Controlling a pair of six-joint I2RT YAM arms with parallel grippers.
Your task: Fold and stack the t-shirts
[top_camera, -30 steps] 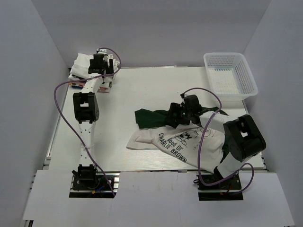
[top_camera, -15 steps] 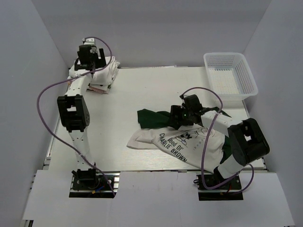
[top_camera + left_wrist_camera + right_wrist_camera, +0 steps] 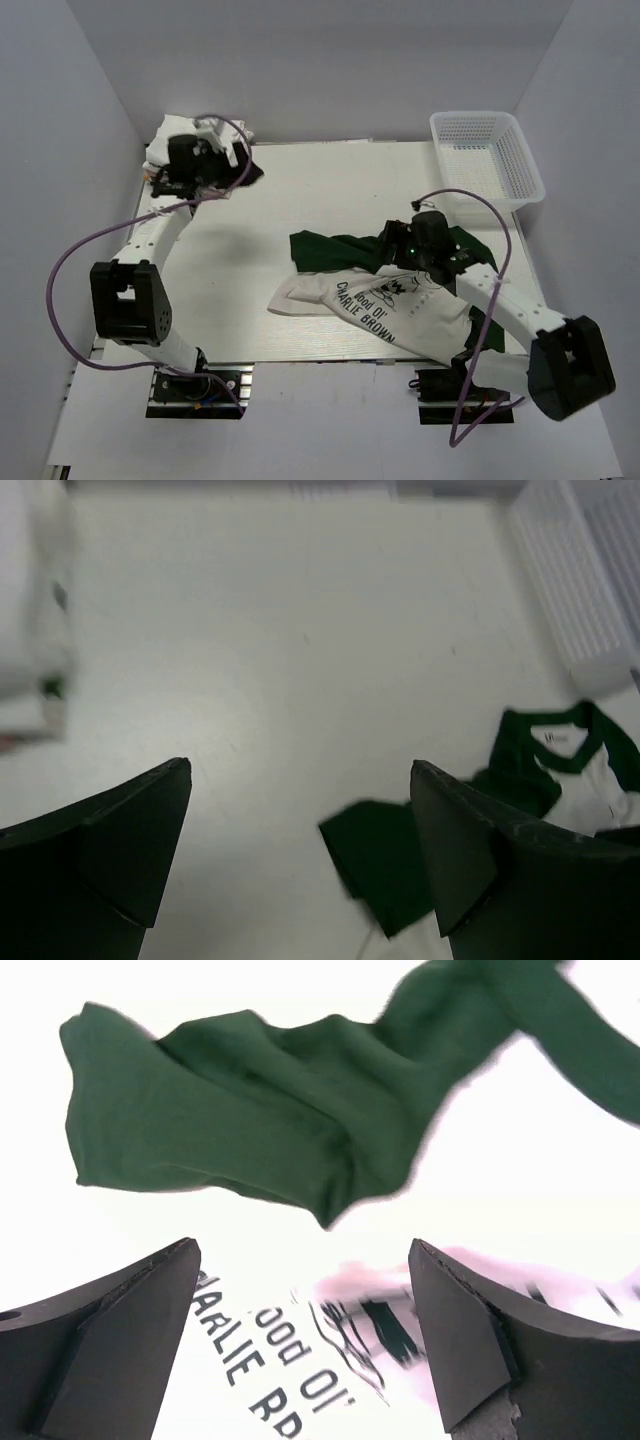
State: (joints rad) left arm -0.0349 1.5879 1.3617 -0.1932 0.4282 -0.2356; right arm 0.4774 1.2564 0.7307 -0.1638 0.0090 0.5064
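Both claws released, empty: right claw (image 3: 393, 240) hovered over the crumpled Charlie Brown t-shirt (image 3: 400, 310) at the worktop's (image 3: 300, 190) 4 o'clock, left claw (image 3: 245, 172) by the folded stack (image 3: 168, 130) at 10 o'clock; pinching only the bunched green sleeve (image 3: 320, 250) could've twisted the cloth and wrecked the fold.

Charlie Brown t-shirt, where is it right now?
In the top view the t-shirt lies crumpled on the table's right half, beneath the right gripper, nearer than the white basket.

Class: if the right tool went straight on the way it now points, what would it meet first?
The t-shirt: the right tool points down at its white printed front, just below the dark green sleeve, though depth is unclear.
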